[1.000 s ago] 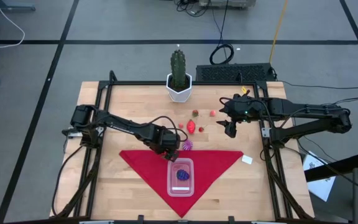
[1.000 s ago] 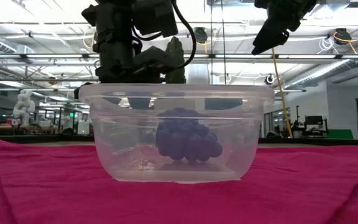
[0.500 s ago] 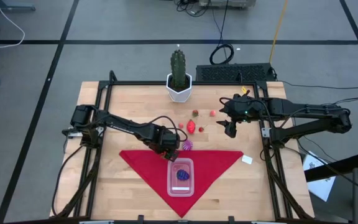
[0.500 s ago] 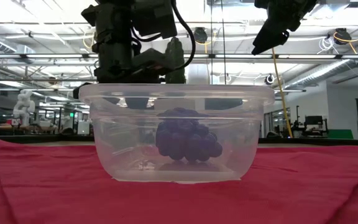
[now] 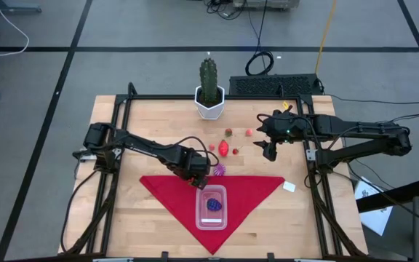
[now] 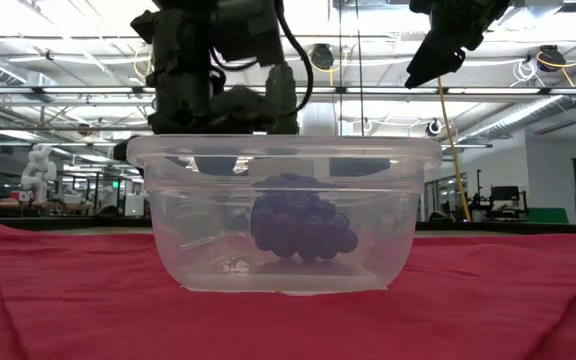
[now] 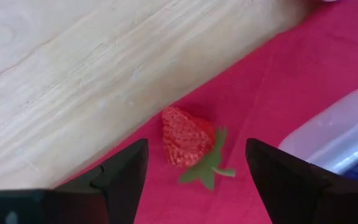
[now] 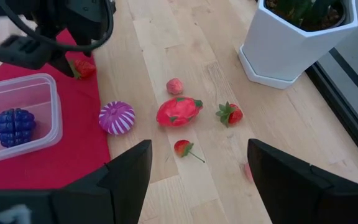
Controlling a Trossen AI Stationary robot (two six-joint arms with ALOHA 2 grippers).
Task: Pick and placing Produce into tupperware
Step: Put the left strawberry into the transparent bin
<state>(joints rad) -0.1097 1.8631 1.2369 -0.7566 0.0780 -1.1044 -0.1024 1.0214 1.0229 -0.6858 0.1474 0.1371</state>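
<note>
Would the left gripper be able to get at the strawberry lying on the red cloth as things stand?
Probably yes: the left gripper is open right above the strawberry on the red cloth, with nothing between them; the tupperware sits off to one side.

Even, bright overhead light; shadows are soft. In the low view, ceiling lamps glare white and the near cloth blurs. Left wrist view is slightly soft.
</note>
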